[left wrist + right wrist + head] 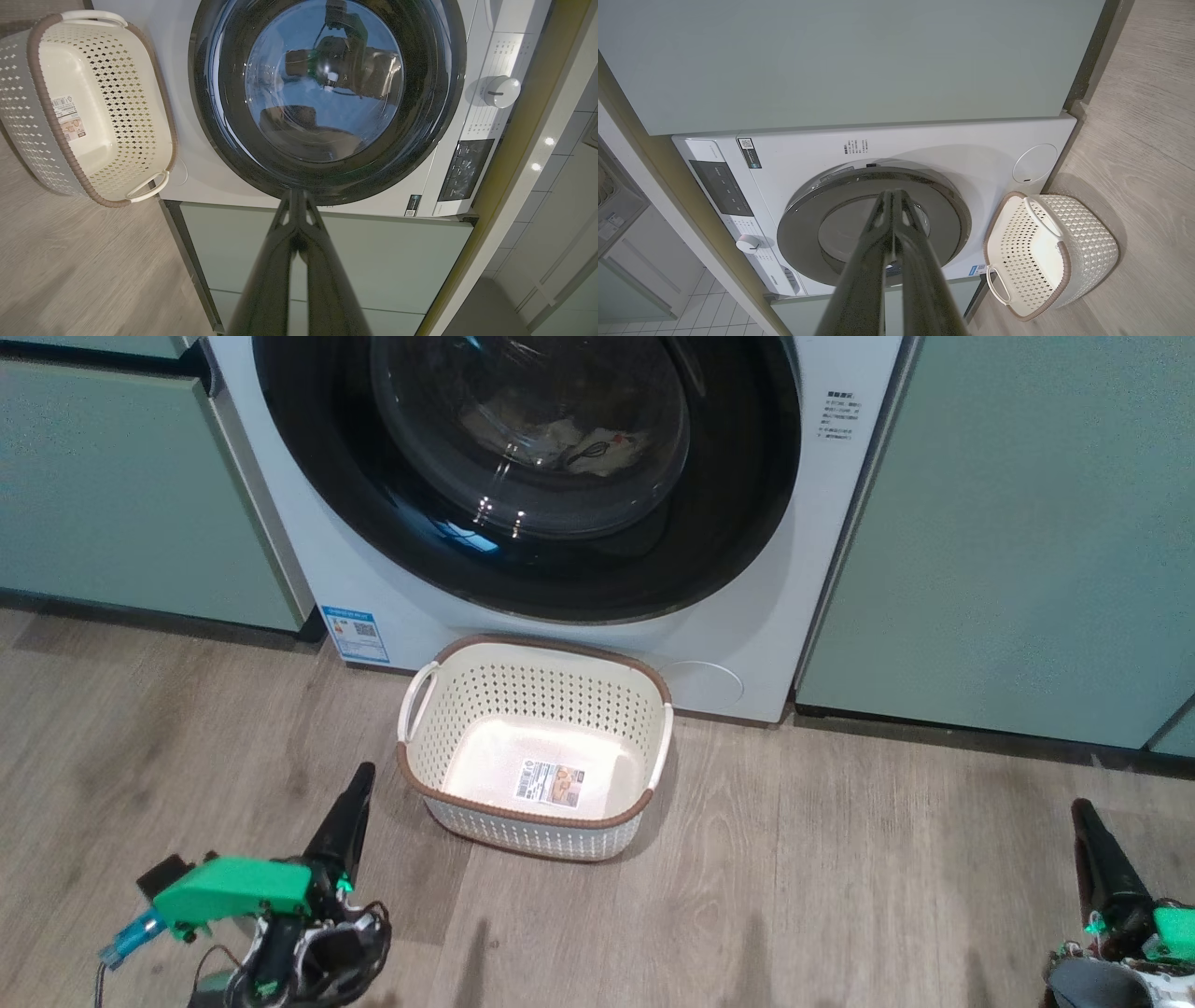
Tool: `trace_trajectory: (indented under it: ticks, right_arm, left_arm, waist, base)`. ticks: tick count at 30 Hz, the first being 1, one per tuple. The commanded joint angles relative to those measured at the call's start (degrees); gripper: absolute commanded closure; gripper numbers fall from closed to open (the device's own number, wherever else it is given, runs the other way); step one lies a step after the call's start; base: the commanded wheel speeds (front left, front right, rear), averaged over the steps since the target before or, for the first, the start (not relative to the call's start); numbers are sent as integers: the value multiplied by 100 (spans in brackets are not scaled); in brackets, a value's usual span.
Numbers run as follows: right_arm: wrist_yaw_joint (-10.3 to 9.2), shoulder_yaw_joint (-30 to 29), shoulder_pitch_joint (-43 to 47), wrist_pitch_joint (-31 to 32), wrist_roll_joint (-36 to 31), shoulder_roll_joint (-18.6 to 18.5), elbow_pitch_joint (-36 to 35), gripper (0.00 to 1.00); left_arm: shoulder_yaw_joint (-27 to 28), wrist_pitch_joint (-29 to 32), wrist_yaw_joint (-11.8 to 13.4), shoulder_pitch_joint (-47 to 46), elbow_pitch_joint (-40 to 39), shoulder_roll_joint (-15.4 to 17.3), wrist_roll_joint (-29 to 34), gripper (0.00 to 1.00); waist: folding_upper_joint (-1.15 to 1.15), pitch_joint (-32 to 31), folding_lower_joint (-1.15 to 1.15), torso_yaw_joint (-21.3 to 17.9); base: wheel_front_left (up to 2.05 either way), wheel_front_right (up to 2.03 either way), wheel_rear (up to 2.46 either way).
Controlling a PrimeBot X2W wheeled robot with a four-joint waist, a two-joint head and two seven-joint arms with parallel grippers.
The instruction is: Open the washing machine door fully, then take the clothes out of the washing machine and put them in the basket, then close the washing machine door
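Washing machine door: I read it as closed, seated flush in the white front of the washing machine, across the upper centre of the head view. Through its glass bowl I see the clothes, a pale heap with dark lines, lying inside the drum. The basket stands upright on the wood floor at frame centre, directly below the door and just beside the machine's lower front. A sticker lies on its bare bottom. A blue label sits at the machine's lower left corner. Pale green cabinet panels flank the machine on both sides. I see the left gripper at lower left, near the basket's left rim but apart from it. In the left wrist view its fingers meet at the tips, gripping nothing. I see the right gripper at lower right, well apart from the basket. In the right wrist view its fingers are likewise pressed together, gripping nothing.
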Motion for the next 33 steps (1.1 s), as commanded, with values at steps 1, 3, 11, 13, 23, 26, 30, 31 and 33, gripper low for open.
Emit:
trace_trajectory:
  ticks: [1,3,11,13,23,26,30,31,33]
  right_arm:
    - [20,92,-313,30,43,-105,-209,100]
    - [20,92,-313,30,43,-105,-209,100]
    - [20,92,-313,30,43,-105,-209,100]
    - [20,92,-313,30,43,-105,-209,100]
    - [20,92,-313,30,43,-105,-209,100]
    - [20,92,-313,30,43,-105,-209,100]
    - [20,92,-313,30,43,-105,-209,100]
    - [20,92,-313,30,43,-105,-209,100]
    - [20,92,-313,30,43,-105,-209,100]
  left_arm:
    - [192,34,-9,-141,-206,44,-32,100]
    - [192,34,-9,-141,-206,44,-32,100]
    - [192,34,-9,-141,-206,44,-32,100]
    - [192,34,-9,-141,-206,44,-32,100]
    - [192,34,-9,-141,-206,44,-32,100]
    - [192,34,-9,-141,-206,44,-32,100]
    - [192,34,-9,-141,-206,44,-32,100]
    - [192,34,-9,-141,-206,44,-32,100]
    - [192,34,-9,-141,-206,44,-32,100]
  waist:
    - [0,0,0,0]
    - [0,0,0,0]
    - [0,0,0,0]
    - [0,0,0,0]
    - [0,0,0,0]
    - [0,0,0,0]
    - [0,0,0,0]
    - [0,0,0,0]
    - [0,0,0,0]
  base:
    - [0,0,0]
    - [0,0,0]
    - [0,0,0]
    - [0,0,0]
    - [0,0,0]
    - [0,0,0]
    - [0,0,0]
    - [0,0,0]
    - [0,0,0]
